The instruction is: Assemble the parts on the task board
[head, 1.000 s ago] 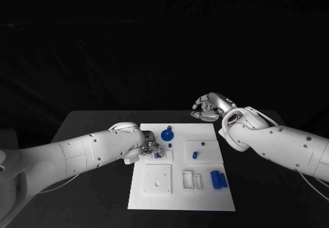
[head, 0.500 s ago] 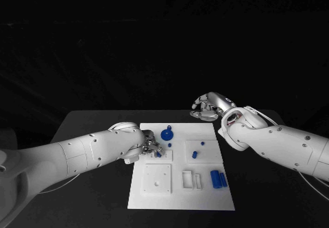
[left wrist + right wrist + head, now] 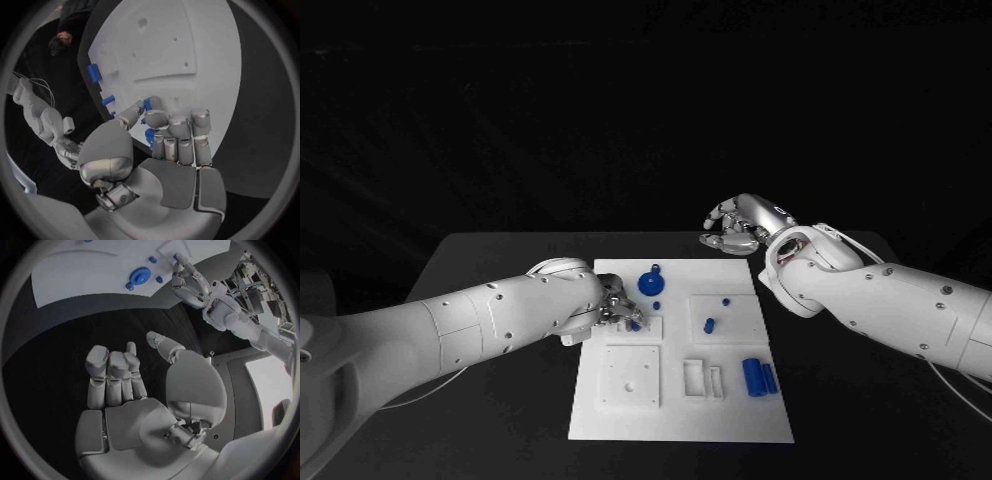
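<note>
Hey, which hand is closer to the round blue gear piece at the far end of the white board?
Left. The left hand works on the task board just near-left of the round blue gear piece. The right hand hovers off the board's far right corner, farther away.

Left arm enters from the left edge and reaches toward the middle; its hand point(image 3: 619, 311) is lowered, palm down, fingers point(image 3: 178, 135) curled close together with the thumb point(image 3: 131, 115) alongside, pinching a small blue part point(image 3: 150, 136). Right arm enters from the right edge, bent back toward the far side; its hand point(image 3: 737, 227) hangs raised and well apart from the left, fingers point(image 3: 112, 370) loosely curled and side by side, thumb point(image 3: 164, 347) apart, holding nothing.
</note>
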Robot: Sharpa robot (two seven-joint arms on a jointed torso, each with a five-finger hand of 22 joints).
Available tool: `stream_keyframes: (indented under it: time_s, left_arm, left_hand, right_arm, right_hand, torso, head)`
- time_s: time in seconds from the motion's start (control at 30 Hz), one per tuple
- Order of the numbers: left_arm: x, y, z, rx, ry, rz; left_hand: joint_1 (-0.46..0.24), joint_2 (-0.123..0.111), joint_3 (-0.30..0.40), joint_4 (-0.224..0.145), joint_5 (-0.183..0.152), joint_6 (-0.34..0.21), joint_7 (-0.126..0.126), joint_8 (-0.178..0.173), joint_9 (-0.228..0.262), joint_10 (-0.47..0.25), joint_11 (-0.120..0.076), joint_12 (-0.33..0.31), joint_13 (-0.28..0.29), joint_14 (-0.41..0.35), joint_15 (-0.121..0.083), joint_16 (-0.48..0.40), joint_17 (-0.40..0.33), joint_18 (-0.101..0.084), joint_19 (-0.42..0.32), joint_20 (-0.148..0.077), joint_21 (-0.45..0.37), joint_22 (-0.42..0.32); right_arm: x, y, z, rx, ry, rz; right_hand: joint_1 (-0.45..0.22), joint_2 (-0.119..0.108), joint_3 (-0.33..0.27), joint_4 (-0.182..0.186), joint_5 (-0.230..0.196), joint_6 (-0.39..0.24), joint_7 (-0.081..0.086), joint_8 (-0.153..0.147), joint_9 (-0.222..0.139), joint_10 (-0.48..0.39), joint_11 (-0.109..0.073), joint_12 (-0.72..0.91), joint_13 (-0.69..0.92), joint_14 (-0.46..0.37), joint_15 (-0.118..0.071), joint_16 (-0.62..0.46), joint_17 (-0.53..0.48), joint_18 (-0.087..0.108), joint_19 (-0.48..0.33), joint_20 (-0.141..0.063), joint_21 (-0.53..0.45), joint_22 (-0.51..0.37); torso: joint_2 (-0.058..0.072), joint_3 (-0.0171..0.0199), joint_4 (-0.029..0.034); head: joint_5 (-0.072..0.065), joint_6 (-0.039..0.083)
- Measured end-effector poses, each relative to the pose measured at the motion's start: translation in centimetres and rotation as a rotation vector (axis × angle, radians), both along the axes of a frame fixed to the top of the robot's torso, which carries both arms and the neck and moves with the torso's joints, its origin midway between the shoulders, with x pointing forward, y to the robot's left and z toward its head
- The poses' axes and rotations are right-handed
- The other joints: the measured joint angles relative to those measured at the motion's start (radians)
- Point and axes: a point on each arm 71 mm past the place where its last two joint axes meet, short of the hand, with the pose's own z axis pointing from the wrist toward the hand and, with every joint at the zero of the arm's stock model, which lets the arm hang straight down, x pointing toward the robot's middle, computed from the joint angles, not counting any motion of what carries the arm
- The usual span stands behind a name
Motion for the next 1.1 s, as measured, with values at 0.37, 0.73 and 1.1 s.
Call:
stream_keyframes:
  time_s: [0.37, 0.73, 1.1]
  left_arm:
    - [0.05, 0.22, 0.0, -0.001, -0.003, 0.005]
    - [0.11, 0.29, -0.04, -0.001, -0.006, 0.01]
    - [0.11, 0.29, -0.08, 0.001, -0.009, 0.009]
  left_hand:
    - [0.004, -0.014, 0.004, 0.009, 0.0, 0.0, 0.0, 0.0, 0.002, 0.0, 0.0, 0.0, 0.0, 0.0, 0.0, 0.0, -0.001, 0.0, 0.0, 0.0, 0.0, 0.0]
    - [0.017, -0.027, 0.005, 0.014, 0.0, -0.002, -0.002, 0.0, 0.008, 0.003, -0.003, 0.004, 0.0, 0.001, 0.0, 0.009, -0.001, 0.0, 0.0, 0.0, 0.0, 0.0]
    - [0.002, -0.034, -0.078, -0.006, -0.004, 0.002, 0.002, 0.0, 0.018, 0.005, -0.005, 0.004, 0.0, 0.002, -0.001, 0.015, -0.001, 0.0, 0.0, 0.0, 0.0, 0.0]
  right_arm:
    - [-0.01, -0.05, 0.0, 0.0, 0.0, -0.001]
    - [-0.02, -0.07, 0.01, 0.0, 0.0, -0.001]
    - [-0.04, -0.16, 0.01, 0.0, 0.0, -0.002]
  right_hand:
    - [0.0, 0.0, 0.0, 0.0, 0.0, 0.0, 0.0, 0.0, 0.0, 0.0, 0.0, 0.0, 0.0, 0.0, 0.0, 0.0, 0.0, 0.0, 0.0, 0.0, 0.0, 0.0]
    - [0.0, 0.0, 0.0, 0.0, 0.0, 0.0, 0.0, -0.005, 0.0, -0.002, -0.002, 0.0, 0.0, 0.0, 0.0, 0.0, 0.001, 0.0, 0.0, -0.004, 0.0, 0.001]
    - [0.0, 0.0, -0.003, 0.003, 0.0, 0.0, 0.0, -0.005, 0.001, -0.002, -0.002, 0.0, -0.001, 0.0, 0.0, 0.0, 0.001, 0.0, 0.0, -0.004, 0.0, 0.001]
  torso:
    - [0.0, -0.0006, 0.0]
    - [0.0, -0.0007, 0.0]
    - [0.0, -0.0007, 0.0005]
  head:
    - [0.001, -0.001]
    - [0.0, -0.001]
    - [0.0, -0.001]
